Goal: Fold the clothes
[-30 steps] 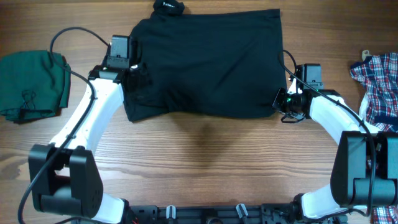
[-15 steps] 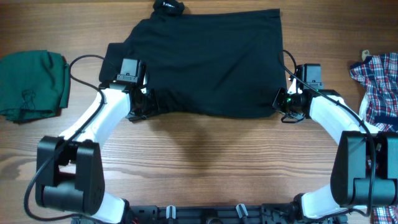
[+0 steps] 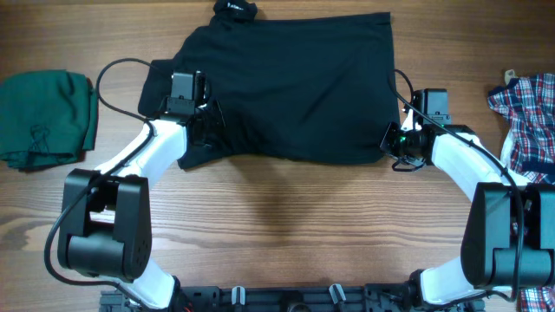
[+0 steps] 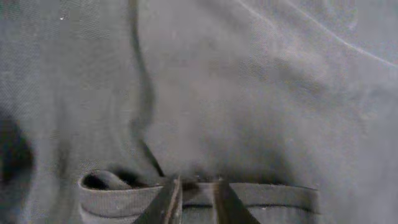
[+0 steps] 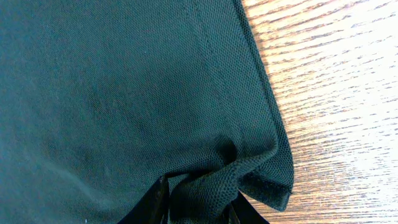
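While the black shirt (image 3: 295, 78) lies spread over the upper centre of the table (image 3: 277, 217), its long axis runs left-right in the overhead frame. The collar (image 3: 234, 9) pokes out at the top edge, left of centre. The lower edge is roughly straight and the left part is rumpled.

Right gripper (image 3: 392, 143): at the shirt's lower right corner. The right wrist view shows the hemmed corner bunched up between its fingers (image 5: 152, 202), which are part open, not yet closed on the cloth. Bare wood shows just right of that corner.

Left gripper (image 3: 201, 121): sits on top of the shirt, set in from the left edge, toward the lower left. In the left wrist view the fingertips (image 4: 168, 199) stand a narrow gap apart with a folded hem band right at the tips. I can't tell whether the band is pinched or free.

Key relation: cloth extends from both sets of fingers toward the top of the frame, with the two arms at opposite ends of the long axis. My read is that the next fold hinges on the left side. The left arm is nearer that loose, rumpled end, and the grip there is unconfirmed.

Off to the sides and well apart from the shirt: green garment (image 3: 43, 113) far left, plaid shirt (image 3: 529, 113) far right.
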`<state>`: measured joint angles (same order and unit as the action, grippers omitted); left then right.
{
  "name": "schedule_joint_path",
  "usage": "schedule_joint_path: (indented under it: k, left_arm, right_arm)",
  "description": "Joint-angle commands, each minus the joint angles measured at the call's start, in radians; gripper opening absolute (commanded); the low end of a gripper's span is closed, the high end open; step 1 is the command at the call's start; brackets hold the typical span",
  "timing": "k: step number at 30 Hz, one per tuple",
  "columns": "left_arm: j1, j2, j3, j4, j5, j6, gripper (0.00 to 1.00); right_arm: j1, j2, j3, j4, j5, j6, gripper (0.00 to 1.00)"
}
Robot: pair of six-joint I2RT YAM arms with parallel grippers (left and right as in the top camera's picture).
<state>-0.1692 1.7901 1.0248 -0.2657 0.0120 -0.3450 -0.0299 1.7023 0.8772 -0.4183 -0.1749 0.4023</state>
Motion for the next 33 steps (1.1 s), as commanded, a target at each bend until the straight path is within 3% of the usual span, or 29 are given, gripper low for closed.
schedule_joint_path:
  k: [1,2,4,6,7,9,10,14,15,16,19,20,22,26,29,33]
  left_arm:
    - [-0.002,-0.04,0.038,-0.104,-0.048,-0.002,0.24]
    - [-0.002,-0.067,0.055,-0.169,-0.049,-0.012,0.27]
    - [-0.002,-0.146,0.089,-0.335,-0.074,-0.058,0.44]
    - [-0.002,-0.187,0.088,-0.571,-0.053,-0.143,0.53]
    - [-0.002,-0.185,0.088,-0.626,-0.04,-0.164,0.63]
    - [-0.002,-0.183,0.081,-0.667,0.02,-0.288,0.94]
    - [-0.002,-0.183,0.069,-0.667,0.061,-0.409,0.98]
    - [-0.001,-0.183,0.013,-0.59,0.071,-0.655,0.96]
    - [-0.001,-0.183,-0.011,-0.55,0.071,-0.697,0.88]
    - [-0.001,-0.183,-0.034,-0.516,0.07,-0.719,0.81]
    - [0.013,-0.183,-0.108,-0.444,0.07,-0.749,0.77]
    - [0.029,-0.183,-0.139,-0.422,0.069,-0.75,0.68]
    - [0.074,-0.183,-0.195,-0.378,0.069,-0.764,0.6]
    - [0.126,-0.183,-0.208,-0.282,0.066,-0.763,0.6]
    - [0.127,-0.183,-0.208,-0.216,0.067,-0.763,0.73]
    - [0.128,-0.183,-0.208,-0.216,0.066,-0.763,0.73]
  right_arm:
    - [-0.002,0.013,-0.004,0.002,0.021,-0.014,0.25]
    - [-0.002,0.013,-0.004,0.0,0.021,-0.018,0.25]
    - [-0.002,0.013,-0.004,-0.002,0.021,-0.027,0.25]
    - [-0.002,0.013,-0.004,-0.001,0.021,-0.034,0.25]
    - [-0.002,0.013,-0.004,0.0,0.021,-0.033,0.25]
    - [-0.002,0.013,-0.004,0.006,0.021,-0.035,0.25]
    - [-0.002,0.013,-0.004,0.006,0.021,-0.036,0.25]
    - [-0.002,0.013,-0.004,0.0,0.021,-0.037,0.26]
    - [-0.002,0.013,-0.004,0.0,0.021,-0.04,0.25]
    - [-0.002,0.013,-0.004,0.0,0.021,-0.041,0.25]
    - [-0.002,0.013,-0.004,0.0,0.021,-0.044,0.25]
    - [-0.002,0.013,-0.004,0.001,0.021,-0.044,0.26]
    - [-0.002,0.013,-0.004,0.003,0.021,-0.045,0.26]
    - [-0.002,0.013,-0.004,0.004,0.021,-0.044,0.27]
    - [-0.002,0.013,-0.004,0.007,0.025,-0.062,0.3]
    - [-0.002,0.013,-0.004,0.008,0.025,-0.062,0.3]
